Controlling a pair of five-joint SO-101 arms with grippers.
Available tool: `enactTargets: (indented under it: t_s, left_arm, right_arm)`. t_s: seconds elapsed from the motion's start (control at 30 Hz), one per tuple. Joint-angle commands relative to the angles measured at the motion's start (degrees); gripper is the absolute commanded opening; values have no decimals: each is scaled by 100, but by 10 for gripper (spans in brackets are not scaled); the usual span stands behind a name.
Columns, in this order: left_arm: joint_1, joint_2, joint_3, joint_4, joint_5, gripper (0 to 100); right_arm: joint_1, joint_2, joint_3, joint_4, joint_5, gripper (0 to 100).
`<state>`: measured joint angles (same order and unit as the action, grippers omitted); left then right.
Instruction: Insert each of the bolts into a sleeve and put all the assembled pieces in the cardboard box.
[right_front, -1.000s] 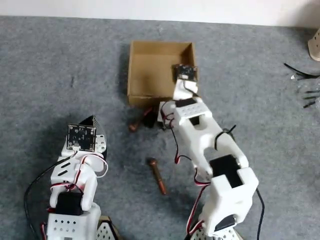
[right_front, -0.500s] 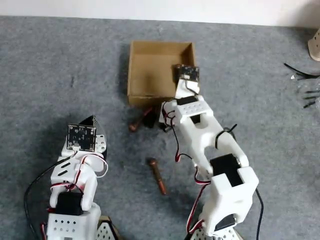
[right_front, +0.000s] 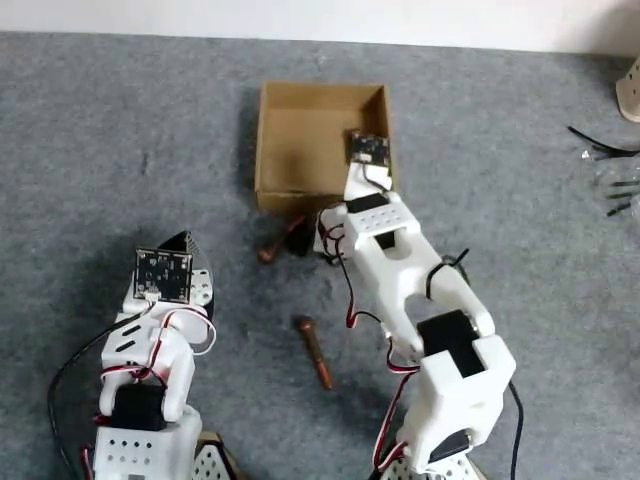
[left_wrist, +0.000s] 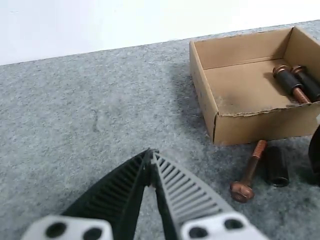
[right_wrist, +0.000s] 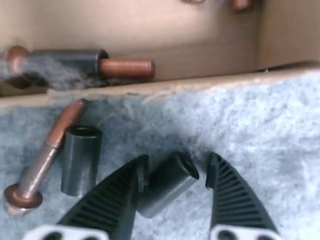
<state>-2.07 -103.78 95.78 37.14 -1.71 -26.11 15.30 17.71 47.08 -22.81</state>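
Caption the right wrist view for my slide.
Open right gripper straddling a black sleeve just outside the cardboard box.

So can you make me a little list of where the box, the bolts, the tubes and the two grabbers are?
cardboard box: open on top
inside the box: two assembled pieces, side by side
first bolt: loose, lying in front of the box
first sleeve: empty, lying beside the first bolt
second bolt: loose, alone between the arms
second sleeve: empty, lying between the right gripper's fingers
right gripper: open
left gripper: shut, empty
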Motion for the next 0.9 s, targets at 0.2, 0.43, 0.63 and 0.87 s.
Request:
enactTargets:
  t_s: [0.2, 0.43, 0.63, 0.87]
  left_arm:
    - [84, -66, -163, -149, 26, 11]
    - [92, -66, -163, -149, 26, 11]
    - [101, -66, -163, -149, 26, 11]
    - [110, -66, -163, -141, 26, 11]
  right_arm:
    - [-136, -101, 75, 136, -62, 5]
    - [-136, -681, 84, 295, 97, 5]
    - [-22, -2220, 1059, 4, 510, 5]
    - [119, -4040, 2624, -822, 1196, 5]
